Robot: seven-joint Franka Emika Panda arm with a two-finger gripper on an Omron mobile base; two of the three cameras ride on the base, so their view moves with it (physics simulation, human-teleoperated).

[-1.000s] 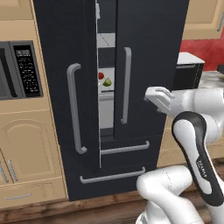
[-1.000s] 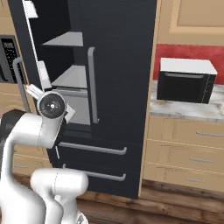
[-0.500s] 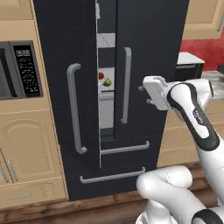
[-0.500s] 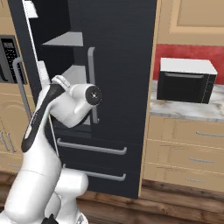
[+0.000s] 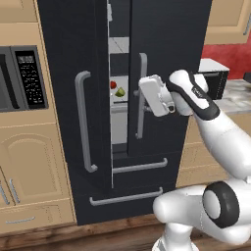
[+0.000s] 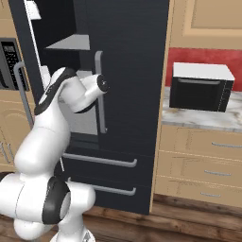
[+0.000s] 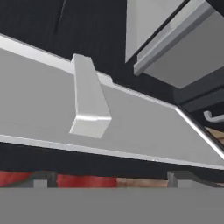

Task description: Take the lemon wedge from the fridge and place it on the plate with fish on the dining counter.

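Kitchen wall of tan cabinets, with the fridge in the middle, tall and black, its left door wide open and its right door shut, the left base view showing just a narrow strip of pale interior. Inside that strip, on a shelf, sits the lemon wedge, tiny and yellow-green, just beside a small red fruit (not the target). Black microwave sits on the table off to the right, not relevant.

End effector is up in front of the right door, close to the right door handle, at roughly shelf height. Fingers stand wide apart, nothing between them. Hand view looks at the pale inner side of the open left door, so the hand faces into the gap.

Key relation: wedge lies to the left of the end effector and deeper in, behind the door plane, at about the same height. The gap looks wide enough for the hand, so my guess is a reach leftward and inward. Wedge's long axis too small to tell.
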